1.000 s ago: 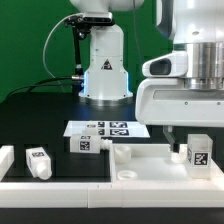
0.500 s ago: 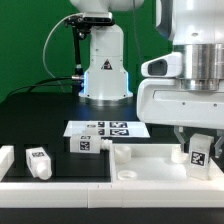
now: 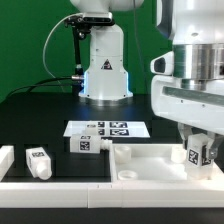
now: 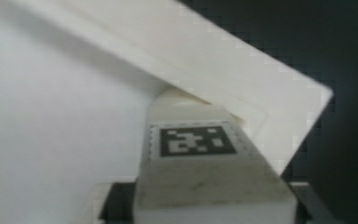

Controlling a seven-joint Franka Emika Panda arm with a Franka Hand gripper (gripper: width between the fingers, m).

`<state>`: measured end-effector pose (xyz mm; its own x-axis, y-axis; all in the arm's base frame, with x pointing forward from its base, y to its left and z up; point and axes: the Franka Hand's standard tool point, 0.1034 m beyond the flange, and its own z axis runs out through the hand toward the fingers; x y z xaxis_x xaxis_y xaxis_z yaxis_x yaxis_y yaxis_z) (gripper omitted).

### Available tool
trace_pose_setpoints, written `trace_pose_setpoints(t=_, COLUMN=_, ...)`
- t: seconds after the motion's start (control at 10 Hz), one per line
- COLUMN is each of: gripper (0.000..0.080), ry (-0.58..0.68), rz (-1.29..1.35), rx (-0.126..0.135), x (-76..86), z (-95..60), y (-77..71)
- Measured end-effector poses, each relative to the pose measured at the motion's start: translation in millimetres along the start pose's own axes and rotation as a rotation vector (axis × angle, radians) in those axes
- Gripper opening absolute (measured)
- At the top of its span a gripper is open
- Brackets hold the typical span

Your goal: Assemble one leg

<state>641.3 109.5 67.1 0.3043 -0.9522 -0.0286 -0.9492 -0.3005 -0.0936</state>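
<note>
At the lower right of the exterior view you see the gripper (image 3: 197,150) with its jaws closed on the leg (image 3: 197,152), tag facing the camera. The leg stands on the white panel (image 3: 150,160) on the dark surface (image 3: 30,115). Two more legs (image 3: 38,162) (image 3: 84,144) lie at lower left. The wrist view shows the held leg (image 4: 197,150) over the panel (image 4: 69,110).
</note>
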Motion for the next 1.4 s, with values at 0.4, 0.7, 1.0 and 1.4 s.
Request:
trace_pose_setpoints(t=0.4, gripper=0.0284, ry=-0.036, rz=0.479, rx=0.025, x=-0.9, z=0.6, y=-0.4)
trace_pose_setpoints(t=0.7, gripper=0.0551, ry=-0.034, rz=0.425, rx=0.025, x=-1.4, z=1.2, y=-0.3)
trace_pose_setpoints(t=1.0, gripper=0.0644, ry=-0.034, rz=-0.117, rx=0.030, x=-4.2, z=0.4, y=0.1)
trace_pose_setpoints(t=1.4, gripper=0.0649, ry=-0.013, rz=-0.423, rx=0.023, x=-1.6, z=0.5, y=0.4)
